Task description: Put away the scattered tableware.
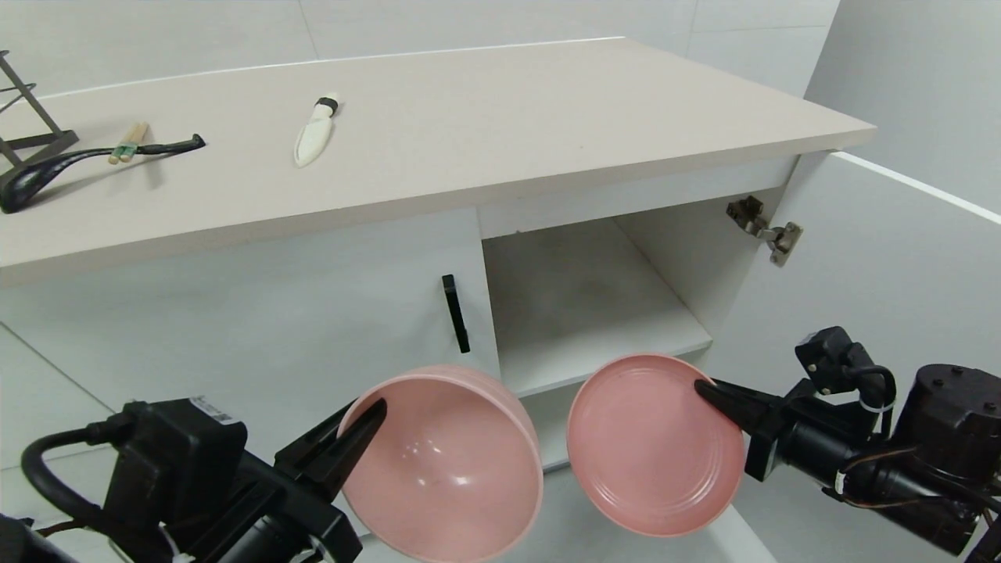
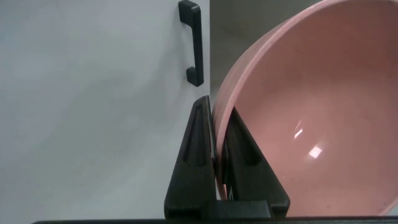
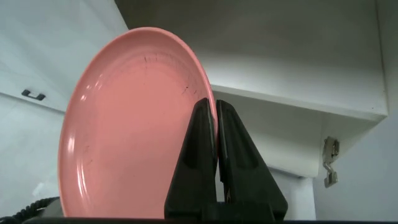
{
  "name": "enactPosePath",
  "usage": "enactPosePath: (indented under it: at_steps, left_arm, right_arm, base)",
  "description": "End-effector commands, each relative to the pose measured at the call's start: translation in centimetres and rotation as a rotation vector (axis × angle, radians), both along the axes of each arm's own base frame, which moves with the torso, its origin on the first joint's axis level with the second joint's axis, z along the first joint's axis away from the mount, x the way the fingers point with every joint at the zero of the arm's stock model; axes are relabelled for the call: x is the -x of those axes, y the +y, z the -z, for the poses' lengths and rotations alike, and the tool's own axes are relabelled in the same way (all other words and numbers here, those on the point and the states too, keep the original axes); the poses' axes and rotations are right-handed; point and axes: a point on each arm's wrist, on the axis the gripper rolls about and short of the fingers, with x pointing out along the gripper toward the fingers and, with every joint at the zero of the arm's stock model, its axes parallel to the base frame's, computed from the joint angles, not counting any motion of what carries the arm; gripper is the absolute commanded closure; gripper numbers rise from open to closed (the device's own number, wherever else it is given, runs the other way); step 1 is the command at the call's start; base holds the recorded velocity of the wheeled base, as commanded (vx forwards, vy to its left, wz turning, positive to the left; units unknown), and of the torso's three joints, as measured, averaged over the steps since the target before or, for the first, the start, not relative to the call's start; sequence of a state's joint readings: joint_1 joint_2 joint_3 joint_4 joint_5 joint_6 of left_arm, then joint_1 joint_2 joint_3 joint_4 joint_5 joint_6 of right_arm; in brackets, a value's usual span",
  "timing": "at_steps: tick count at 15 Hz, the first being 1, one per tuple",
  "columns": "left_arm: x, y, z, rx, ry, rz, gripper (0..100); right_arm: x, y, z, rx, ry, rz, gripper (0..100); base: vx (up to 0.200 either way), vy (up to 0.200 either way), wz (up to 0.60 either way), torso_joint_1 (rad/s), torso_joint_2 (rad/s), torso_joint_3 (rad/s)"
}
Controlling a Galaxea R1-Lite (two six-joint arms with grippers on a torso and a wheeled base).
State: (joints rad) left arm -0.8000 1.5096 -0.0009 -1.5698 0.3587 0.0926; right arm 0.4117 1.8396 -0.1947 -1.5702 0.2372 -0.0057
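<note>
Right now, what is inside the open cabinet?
Inside the cabinet is a white shelf with nothing visible on it. The pink plate and pink bowl, held in front, hide most of the space below it.

The counter (image 1: 508,117) carries a black ladle (image 1: 78,160) on its left side, chopsticks (image 1: 127,142) touching its handle, a white knife (image 1: 315,131) farther right, and a rack (image 1: 31,125) at the left edge.

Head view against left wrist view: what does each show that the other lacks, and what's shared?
Head view: the counter with a black ladle, chopsticks and a white utensil, the open cabinet shelf, and the right hand gripping a pink plate by its rim. Left wrist view: the fingers close up, one outside and one inside the rim they clamp. Shared: the pink bowl, the left hand and the closed door's black handle.
</note>
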Motion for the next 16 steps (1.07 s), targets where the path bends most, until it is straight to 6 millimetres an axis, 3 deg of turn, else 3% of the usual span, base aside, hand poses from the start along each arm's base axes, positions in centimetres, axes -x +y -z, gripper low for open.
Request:
enactPosePath:
  at_steps: [1,3,8,16]
  left_arm:
    - [-0.1,-0.1,0.2,-0.009,0.005,0.000,100]
    - [0.0,0.0,0.0,-0.013,-0.006,-0.010,100]
    - [0.2,0.3,-0.4,0.004,-0.022,-0.014,100]
    - [1.0,0.0,-0.8,0.022,-0.040,0.027,100]
  right_arm:
    - [-0.3,0.2,1.1,0.019,0.040,-0.002,100]
    - [0.0,0.0,1.6,0.031,0.065,-0.002,100]
    - [-0.3,0.1,1.7,0.033,0.064,-0.002,100]
    - [-0.3,0.5,1.6,0.030,0.056,-0.016,100]
  base:
    - [0.000,0.000,0.00,-0.002,0.06,0.046]
    - [0.000,0.000,0.00,0.000,0.00,0.000]
    - [0.200,0.000,0.00,0.004,0.01,0.044]
    - [0.000,-0.025,0.00,0.001,0.00,0.000]
